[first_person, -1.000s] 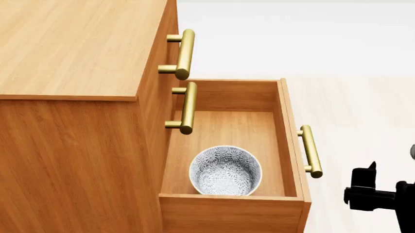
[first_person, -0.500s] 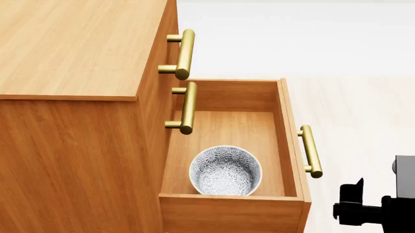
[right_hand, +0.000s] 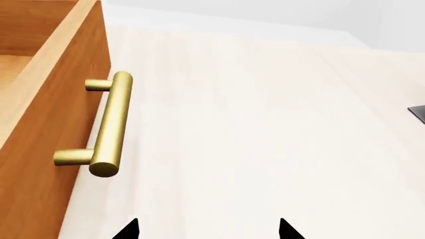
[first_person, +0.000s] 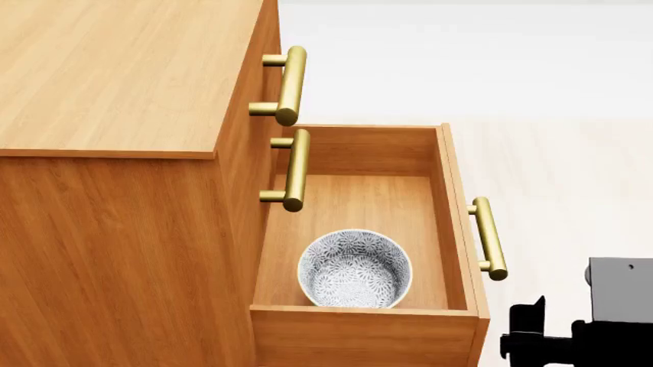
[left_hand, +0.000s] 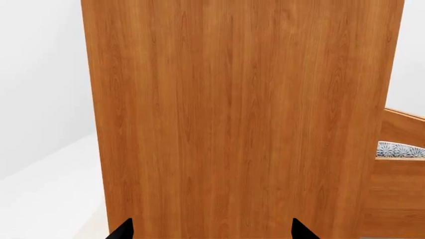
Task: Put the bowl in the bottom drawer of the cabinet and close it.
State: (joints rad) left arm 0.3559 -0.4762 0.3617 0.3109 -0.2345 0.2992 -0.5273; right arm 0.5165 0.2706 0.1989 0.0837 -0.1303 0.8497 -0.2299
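Observation:
The bowl (first_person: 355,269), white with a grey-blue leafy pattern, stands upright in the near end of the bottom drawer (first_person: 461,222), which is pulled far out of the cabinet (first_person: 112,229). Its rim (left_hand: 401,150) also peeks past the cabinet's side in the left wrist view. The drawer's brass handle (first_person: 488,238) faces right. My right gripper (first_person: 525,342) hangs low at the right of the drawer front, open and empty, with the handle (right_hand: 109,124) ahead of its fingertips (right_hand: 129,230). My left gripper (left_hand: 209,230) is open, facing the cabinet's side panel (left_hand: 232,114).
Two upper drawers are shut, their brass handles (first_person: 289,84) (first_person: 296,170) jutting out over the open drawer. Pale floor (first_person: 571,168) stretches right of the cabinet. A dark flat edge (right_hand: 418,113) lies on the floor in the right wrist view.
My right gripper has moved left and down in the head view, closer to the drawer front's near corner. Bowl, drawer and cabinet have not moved.

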